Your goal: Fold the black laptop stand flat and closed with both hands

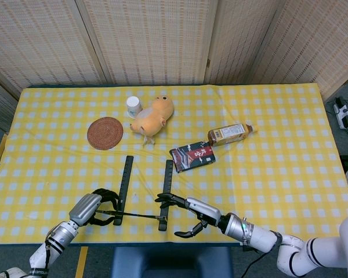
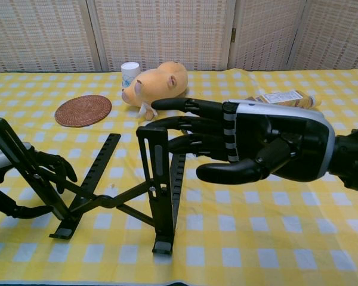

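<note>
Head view: the black laptop stand [image 1: 145, 194] stands unfolded near the table's front edge. The left hand [image 1: 95, 207] curls around its left upright; the right hand [image 1: 182, 214] is spread beside the right upright, holding nothing.

Chest view: left hand [image 2: 30, 182] wraps the left upright; right hand [image 2: 250, 149] open, fingertips [image 2: 161, 105] at the right upright.

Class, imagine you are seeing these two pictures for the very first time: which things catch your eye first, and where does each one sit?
The big right hand fills the chest view, its fingers stretched toward the near upright of the black laptop stand, which is propped open at the table's front edge. The left hand curls around the stand's other upright. Further back, an orange plush toy lies on the yellow checked tablecloth, beside a round woven coaster.
</note>
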{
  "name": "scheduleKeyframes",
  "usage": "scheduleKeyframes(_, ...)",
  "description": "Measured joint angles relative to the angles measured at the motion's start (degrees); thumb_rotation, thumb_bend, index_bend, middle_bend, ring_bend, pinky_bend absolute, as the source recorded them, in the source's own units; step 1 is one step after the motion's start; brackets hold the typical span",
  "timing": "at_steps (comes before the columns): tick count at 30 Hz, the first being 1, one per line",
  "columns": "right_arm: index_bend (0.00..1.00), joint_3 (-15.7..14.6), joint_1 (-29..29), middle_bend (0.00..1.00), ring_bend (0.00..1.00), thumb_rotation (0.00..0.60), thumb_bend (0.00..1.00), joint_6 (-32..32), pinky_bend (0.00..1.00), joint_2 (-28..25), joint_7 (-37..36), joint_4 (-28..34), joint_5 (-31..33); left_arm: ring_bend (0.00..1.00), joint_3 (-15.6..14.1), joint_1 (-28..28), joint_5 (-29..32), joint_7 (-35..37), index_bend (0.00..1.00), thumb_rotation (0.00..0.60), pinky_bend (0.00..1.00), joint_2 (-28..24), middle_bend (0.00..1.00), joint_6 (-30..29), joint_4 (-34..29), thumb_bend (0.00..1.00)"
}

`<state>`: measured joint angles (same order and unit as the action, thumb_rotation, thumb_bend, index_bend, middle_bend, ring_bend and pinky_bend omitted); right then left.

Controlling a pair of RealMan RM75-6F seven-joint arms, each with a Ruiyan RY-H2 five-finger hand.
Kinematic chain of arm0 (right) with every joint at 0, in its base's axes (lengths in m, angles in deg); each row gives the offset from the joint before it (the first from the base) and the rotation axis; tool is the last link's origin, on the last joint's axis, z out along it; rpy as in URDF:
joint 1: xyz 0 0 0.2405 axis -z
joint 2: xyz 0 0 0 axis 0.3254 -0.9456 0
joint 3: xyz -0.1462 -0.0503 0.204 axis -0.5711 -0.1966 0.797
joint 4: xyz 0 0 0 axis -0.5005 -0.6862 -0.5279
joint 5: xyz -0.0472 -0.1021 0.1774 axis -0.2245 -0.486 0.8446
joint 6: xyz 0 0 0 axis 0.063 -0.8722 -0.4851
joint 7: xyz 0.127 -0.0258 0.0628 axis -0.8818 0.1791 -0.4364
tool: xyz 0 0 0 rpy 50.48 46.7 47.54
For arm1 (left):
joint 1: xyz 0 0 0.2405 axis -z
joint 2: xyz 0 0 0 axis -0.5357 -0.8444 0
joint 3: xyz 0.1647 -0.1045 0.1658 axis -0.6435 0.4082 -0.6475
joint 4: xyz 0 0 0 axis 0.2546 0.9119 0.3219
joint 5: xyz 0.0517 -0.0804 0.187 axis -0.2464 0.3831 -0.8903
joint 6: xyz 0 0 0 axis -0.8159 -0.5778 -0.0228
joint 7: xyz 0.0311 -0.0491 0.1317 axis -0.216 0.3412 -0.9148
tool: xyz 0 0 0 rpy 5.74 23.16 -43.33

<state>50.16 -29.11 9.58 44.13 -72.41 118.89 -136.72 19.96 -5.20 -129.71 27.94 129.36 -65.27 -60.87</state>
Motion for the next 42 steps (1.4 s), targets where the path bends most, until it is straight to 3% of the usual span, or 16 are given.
scheduleKeyframes(20,0.0,0.3,0.5,0.11,0.15,0.6,0.34,0.2,0.0,0.1,0.1,-0.1,0.2,0.27,0.3,-0.4,-0.6,0.4,0.58,0.6,0.2,0.2,0.37,0.5,-0.3,0.38)
scheduleKeyframes(34,0.0,0.2,0.8,0.11,0.15,0.6,0.34,0.2,0.0,0.3,0.0,-0.5,0.0,0.27,0.2,-0.5,-0.9,0.5,0.6,0.6,0.2,0.4,0.38,1.0,-0.5,0.46)
scheduleKeyframes(42,0.0,0.3,1.1,0.11,0.15,0.6,0.34,0.8,0.0,0.4,3.0,-0.9,0.3,0.23,-0.1,-0.6,-1.8,0.7,0.46,0.6,0.18,0.1,0.38,0.6,-1.4,0.45)
